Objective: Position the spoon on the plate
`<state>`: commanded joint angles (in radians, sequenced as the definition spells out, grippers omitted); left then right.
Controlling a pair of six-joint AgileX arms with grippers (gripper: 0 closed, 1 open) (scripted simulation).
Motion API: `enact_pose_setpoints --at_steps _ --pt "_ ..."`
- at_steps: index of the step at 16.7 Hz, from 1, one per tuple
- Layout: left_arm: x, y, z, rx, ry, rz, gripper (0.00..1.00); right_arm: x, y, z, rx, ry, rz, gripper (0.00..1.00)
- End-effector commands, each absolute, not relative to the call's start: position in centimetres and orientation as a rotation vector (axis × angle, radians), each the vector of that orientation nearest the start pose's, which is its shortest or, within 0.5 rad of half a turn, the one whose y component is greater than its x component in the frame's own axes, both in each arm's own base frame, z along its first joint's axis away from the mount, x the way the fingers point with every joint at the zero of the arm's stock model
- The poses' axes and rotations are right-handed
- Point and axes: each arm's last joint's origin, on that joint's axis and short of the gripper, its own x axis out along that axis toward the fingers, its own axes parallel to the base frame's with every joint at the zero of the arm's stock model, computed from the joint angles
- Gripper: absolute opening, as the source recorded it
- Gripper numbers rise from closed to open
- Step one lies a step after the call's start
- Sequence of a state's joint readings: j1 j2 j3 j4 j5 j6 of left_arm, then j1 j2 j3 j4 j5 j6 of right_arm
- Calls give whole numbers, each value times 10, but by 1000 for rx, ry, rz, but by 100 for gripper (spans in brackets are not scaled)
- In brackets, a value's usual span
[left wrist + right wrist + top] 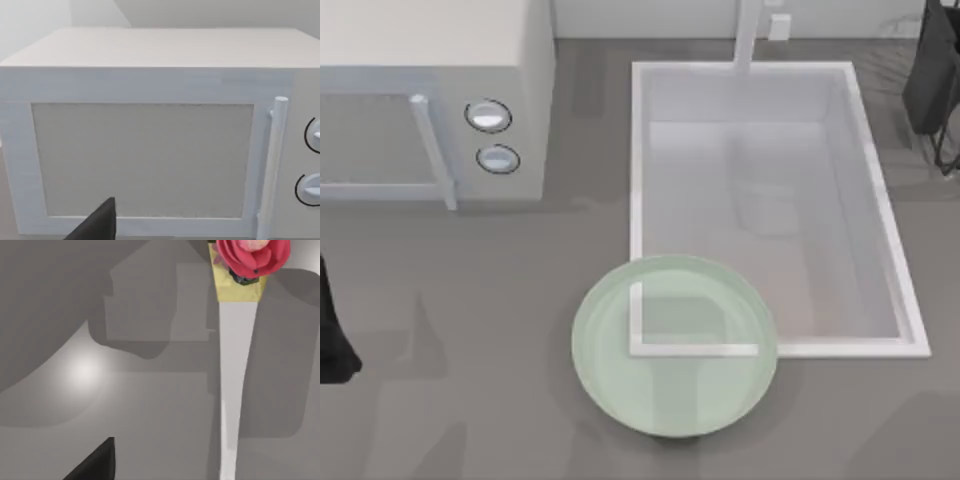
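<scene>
Top view: I see the plate (675, 345) on the table (470, 330), overlapping the sink's (880, 200) near-left corner, my arms at the edges. In the right wrist view, the spoon (235, 365) lies below; I cannot tell either end effector's state.

The grey counter (470, 330) carries a white microwave (430, 95) at its far left and has a white sink basin (770, 200) set into it at right. A pale green plate (675, 345) overlaps the sink's near-left corner. The spoon (235, 365) lies flat on the grey surface.
</scene>
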<state>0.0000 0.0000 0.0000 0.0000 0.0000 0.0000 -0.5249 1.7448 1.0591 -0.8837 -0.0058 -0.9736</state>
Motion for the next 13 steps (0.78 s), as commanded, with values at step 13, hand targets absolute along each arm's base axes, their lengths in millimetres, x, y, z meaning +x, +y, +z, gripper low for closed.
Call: enact_pose_setpoints --at_steps 13 --pt "106 -1 160 0 0 0 100 256 -146 93 -351 1537 358 77"
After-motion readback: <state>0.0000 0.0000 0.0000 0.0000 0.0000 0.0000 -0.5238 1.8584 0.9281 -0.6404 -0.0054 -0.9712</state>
